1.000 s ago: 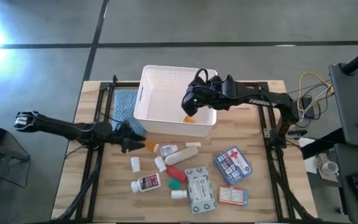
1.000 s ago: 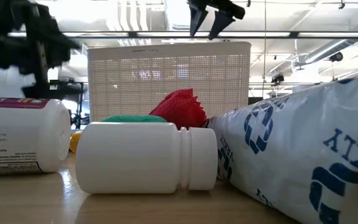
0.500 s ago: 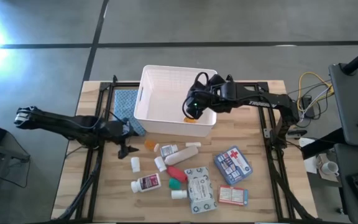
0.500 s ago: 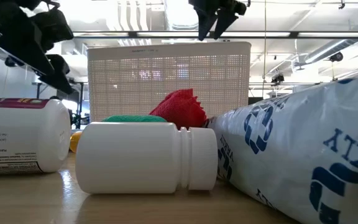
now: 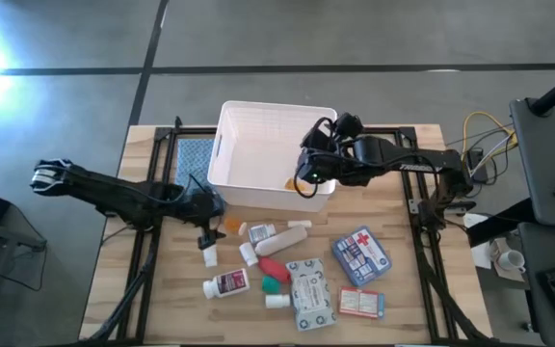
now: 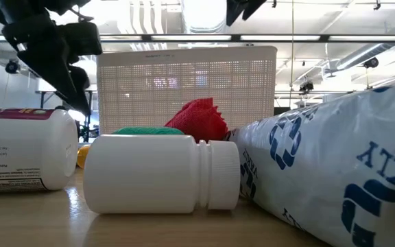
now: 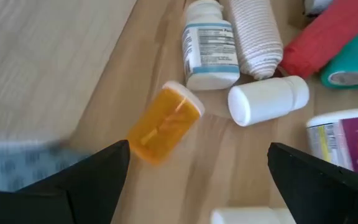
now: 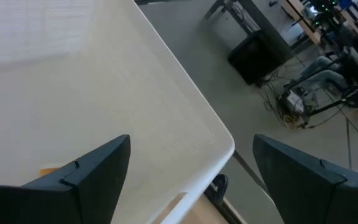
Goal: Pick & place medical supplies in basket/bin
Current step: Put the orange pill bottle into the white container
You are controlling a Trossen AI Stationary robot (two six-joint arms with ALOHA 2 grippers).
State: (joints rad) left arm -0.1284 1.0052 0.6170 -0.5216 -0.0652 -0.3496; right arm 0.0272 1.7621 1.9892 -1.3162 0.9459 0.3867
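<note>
the white slotted bin (image 5: 258, 145) stands at the far middle of the wooden counter (image 5: 412, 289). the right gripper (image 5: 306, 175) hangs over the bin's near right corner, fingers spread and holding nothing, with a small orange item (image 5: 294, 184) lying inside the bin just below it. the left gripper (image 5: 207, 231) sits in front of the bin's near left corner, fingers wide apart and empty, right by an orange pill vial (image 7: 164, 124) on the counter. the other supplies lie scattered in front of the bin: white pill bottles (image 5: 227, 283), a red tube (image 5: 272, 268), a blue red-cross pouch (image 5: 361, 253), a grey-white packet (image 5: 311, 293) and a white-red box (image 5: 360, 304).
</note>
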